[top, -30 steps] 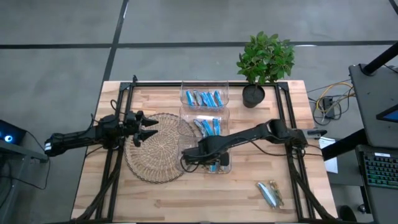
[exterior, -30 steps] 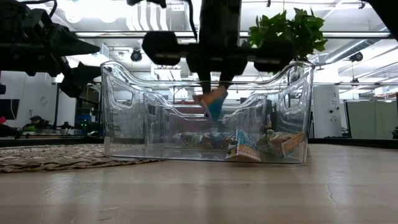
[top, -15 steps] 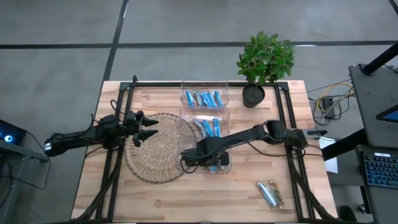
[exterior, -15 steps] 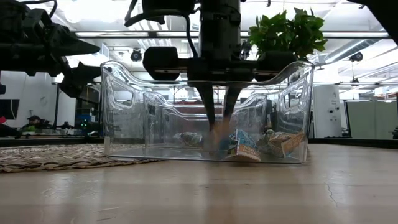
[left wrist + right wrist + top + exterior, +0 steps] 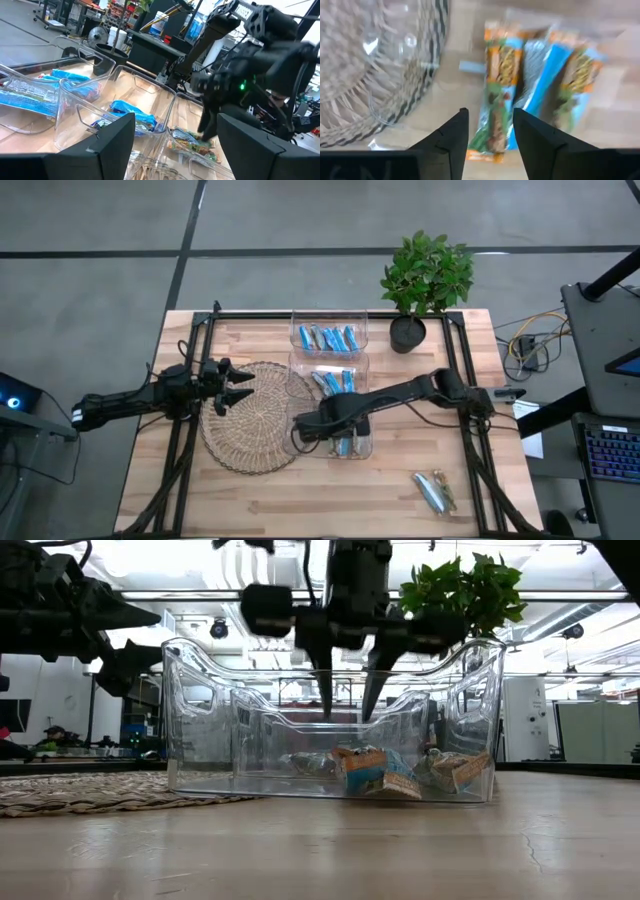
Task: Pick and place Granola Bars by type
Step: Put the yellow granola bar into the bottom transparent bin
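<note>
Presently: right gripper [image 5: 346, 705] above near bin [image 5: 362, 448], jaws released, grasping nothing; bar [image 5: 362, 765] lying on bin floor among other bars. Left gripper [image 5: 232, 385] waiting over woven mat [image 5: 252, 418], jaws apart, empty. Spare bars [image 5: 433, 490] loose on bench [image 5: 330, 500]. Risk, as judged: wrong-type mixing, shiny wrappers slipping. Labels: none legible

blurred granola bars [image 5: 496, 110] under right gripper [image 5: 490, 131]
</note>
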`<state>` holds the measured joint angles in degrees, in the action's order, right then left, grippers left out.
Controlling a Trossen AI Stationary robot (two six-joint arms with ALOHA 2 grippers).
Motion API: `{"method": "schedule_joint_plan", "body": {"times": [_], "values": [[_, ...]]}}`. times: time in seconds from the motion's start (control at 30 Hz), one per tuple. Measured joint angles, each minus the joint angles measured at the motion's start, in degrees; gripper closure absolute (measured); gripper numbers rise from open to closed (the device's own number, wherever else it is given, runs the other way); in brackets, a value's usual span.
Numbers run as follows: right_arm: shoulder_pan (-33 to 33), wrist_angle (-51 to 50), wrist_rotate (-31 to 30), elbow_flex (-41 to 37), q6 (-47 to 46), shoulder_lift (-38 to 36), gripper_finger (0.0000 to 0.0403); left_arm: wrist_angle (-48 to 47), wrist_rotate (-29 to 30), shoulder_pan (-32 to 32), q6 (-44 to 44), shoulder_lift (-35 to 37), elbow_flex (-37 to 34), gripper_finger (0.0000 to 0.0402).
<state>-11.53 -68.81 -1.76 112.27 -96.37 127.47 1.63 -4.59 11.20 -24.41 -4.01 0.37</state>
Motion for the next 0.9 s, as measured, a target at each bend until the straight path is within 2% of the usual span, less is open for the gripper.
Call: {"method": "schedule_joint_plan", "body": {"times": [0.2, 0.33, 0.47, 0.63, 0.9], "values": [[-0.16, -5.43, -5.44, 0.0, 5.77, -4.72, 0.0238, 0.01, 0.0, -0.02, 0.0, 0.01, 0.02, 0.014], [-1.55, -7.53, -5.99, -0.01, 10.3, -7.89, 0.0218, 0.02, -0.01, -0.02, 0.01, 0.01, 0.01, 0.014], [-4.42, -10.4, -6.01, -0.22, 10.97, -10.83, 0.0194, 0.0, 0.01, -0.01, -0.01, 0.0, 0.0, 0.014], [-10.31, -14.56, -6.39, -1.29, 8.08, -14.0, 0.0171, 0.0, -0.01, 0.0, 0.01, 0.0, 0.0, 0.014], [-23.09, -14.96, -5.51, -7.36, 1.29, -19.12, 0.0142, 0.0, 0.0, -0.02, 0.01, 0.02, 0.02, 0.014]]}}
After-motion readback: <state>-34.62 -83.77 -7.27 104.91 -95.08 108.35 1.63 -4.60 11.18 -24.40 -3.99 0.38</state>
